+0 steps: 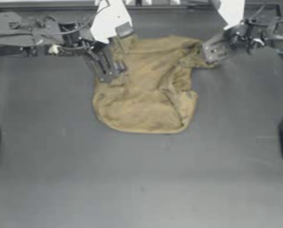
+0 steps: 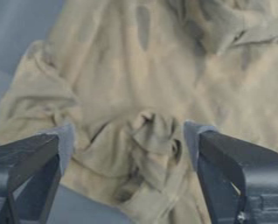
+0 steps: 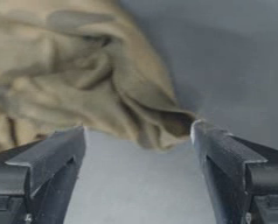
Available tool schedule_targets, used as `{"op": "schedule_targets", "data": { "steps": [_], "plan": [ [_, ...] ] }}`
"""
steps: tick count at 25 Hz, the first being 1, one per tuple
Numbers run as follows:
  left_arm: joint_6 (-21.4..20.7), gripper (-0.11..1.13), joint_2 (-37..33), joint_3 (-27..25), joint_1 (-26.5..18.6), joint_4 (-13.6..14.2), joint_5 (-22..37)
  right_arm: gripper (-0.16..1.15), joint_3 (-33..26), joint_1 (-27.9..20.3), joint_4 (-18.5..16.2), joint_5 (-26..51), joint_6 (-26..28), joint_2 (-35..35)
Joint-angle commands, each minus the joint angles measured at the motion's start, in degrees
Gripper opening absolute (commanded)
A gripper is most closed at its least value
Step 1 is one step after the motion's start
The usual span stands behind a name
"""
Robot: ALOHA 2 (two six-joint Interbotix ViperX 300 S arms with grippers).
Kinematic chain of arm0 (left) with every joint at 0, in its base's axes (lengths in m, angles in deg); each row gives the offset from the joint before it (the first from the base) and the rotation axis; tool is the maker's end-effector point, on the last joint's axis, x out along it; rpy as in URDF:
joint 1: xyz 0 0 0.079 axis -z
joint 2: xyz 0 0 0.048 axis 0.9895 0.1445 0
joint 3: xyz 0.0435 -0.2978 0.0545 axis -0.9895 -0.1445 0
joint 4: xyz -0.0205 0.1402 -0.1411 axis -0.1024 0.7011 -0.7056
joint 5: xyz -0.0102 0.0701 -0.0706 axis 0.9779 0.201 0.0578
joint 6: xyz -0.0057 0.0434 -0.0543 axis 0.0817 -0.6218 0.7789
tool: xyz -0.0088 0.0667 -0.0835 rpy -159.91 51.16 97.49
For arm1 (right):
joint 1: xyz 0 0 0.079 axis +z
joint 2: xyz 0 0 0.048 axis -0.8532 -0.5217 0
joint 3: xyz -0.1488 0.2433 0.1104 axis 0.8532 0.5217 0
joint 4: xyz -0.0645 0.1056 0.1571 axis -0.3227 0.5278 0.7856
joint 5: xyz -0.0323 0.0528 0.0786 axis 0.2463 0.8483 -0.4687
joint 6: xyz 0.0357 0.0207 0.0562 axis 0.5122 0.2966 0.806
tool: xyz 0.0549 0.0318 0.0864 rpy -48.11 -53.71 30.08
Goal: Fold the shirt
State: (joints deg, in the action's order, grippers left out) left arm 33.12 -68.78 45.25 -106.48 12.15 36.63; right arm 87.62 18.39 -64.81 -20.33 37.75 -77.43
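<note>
Tan camo T-shirt (image 1: 147,91) bunched in a crumpled heap on dark table (image 1: 138,178), far half. Left gripper (image 1: 111,73) released, jaws spread over a wrinkled fold at shirt's left edge. Right gripper (image 1: 208,55) released, jaws apart, flanking a pointed cloth corner (image 3: 165,124) at upper right edge.

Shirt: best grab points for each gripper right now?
The shirt lies crumpled. Left gripper: pinch the raised bunched fold between its open fingers, from the shirt's left edge. Right gripper: take the protruding corner from the right; it sticks out onto bare table.
</note>
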Motion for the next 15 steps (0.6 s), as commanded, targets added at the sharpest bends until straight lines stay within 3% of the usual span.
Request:
{"op": "schedule_targets", "data": {
  "steps": [1,15],
  "plan": [
    [0.26,1.01,-4.22,0.62,0.09,0.09,-0.18,0.98,0.09,-0.97,0.44,-1.76,0.09,0.09],
    [0.18,1.01,-4.13,0.53,0.26,0.09,-0.09,0.96,1.05,-2.72,1.32,-5.8,0.18,-3.78]
  ]
}}
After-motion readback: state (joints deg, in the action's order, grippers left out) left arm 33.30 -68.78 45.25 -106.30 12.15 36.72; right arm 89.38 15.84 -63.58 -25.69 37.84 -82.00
